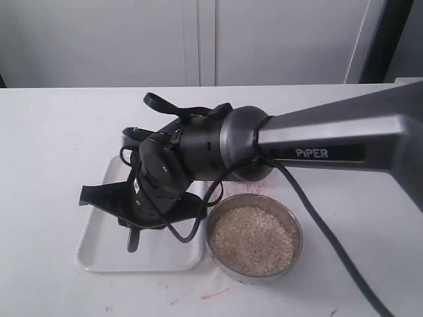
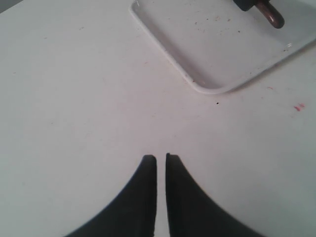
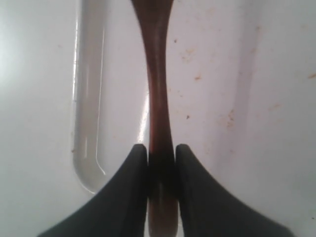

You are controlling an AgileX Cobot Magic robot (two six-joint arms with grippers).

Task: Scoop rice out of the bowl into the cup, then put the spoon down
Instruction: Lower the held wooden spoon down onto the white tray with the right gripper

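The dark reddish-brown wooden spoon (image 3: 158, 94) runs lengthwise between the fingers of my right gripper (image 3: 162, 148), which is shut on its slim handle. In the exterior view this gripper (image 1: 135, 224) hangs low over the white tray (image 1: 99, 257), and the handle's end (image 1: 133, 243) sticks out below it. The spoon's oval end is out of view. The metal bowl (image 1: 295, 228) stands to the right of the tray, filled with off-white rice (image 1: 251, 241). The cup is hidden, likely behind the arm. My left gripper (image 2: 161, 157) hovers over bare table, shut and empty.
The right arm (image 1: 330, 142) stretches across from the right and covers the middle of the table. The tray's rounded corner (image 2: 210, 89) lies ahead of the left gripper, with the spoon's end (image 2: 272, 17) above the tray floor. Small red marks (image 1: 215, 292) dot the table's front.
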